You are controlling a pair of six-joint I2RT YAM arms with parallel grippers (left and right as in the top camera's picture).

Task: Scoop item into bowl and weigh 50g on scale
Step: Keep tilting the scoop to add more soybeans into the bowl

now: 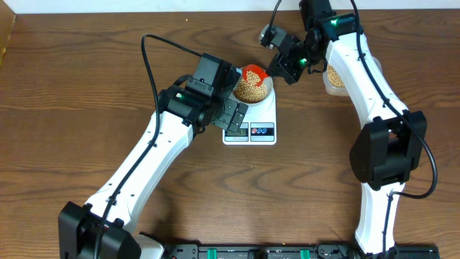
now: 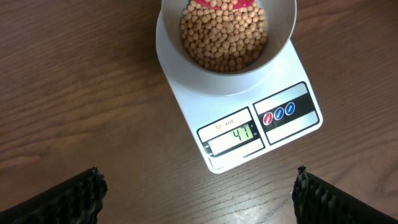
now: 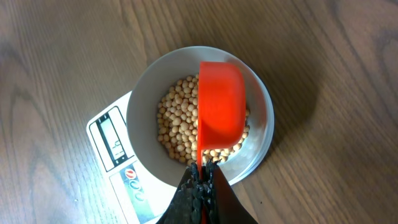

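Beans (image 2: 224,37) are seen heaped in the pale bowl (image 2: 281,37), which is set on the white scale (image 2: 286,78), toward its rear half. The grey display (image 2: 239,134) and the round buttons (image 2: 278,112) are left uncovered at the front. What appears to be forty-seven is shown on the display, so the weighing is judged to be nearly done and only slightly short of the target.

The red scoop (image 3: 221,102) is held directly over the bowl by the right gripper (image 3: 201,174), whose jaws are clamped tight on the handle. The cup of the scoop is turned so that its outer back is presented to the wrist camera. Whether any beans are left inside it cannot be told.

The left gripper (image 2: 198,183) is held above the left edge of the scale, with its jaws spread wide and nothing between them. From there the display is kept in plain view of its camera.

A clear tub (image 1: 334,78) holding more beans is partly hidden behind the right arm, near the scale.

What is left, by this reading, is a very small top-up. A few more beans would need to be added with care, since the target could easily be overshot by a full scoop.
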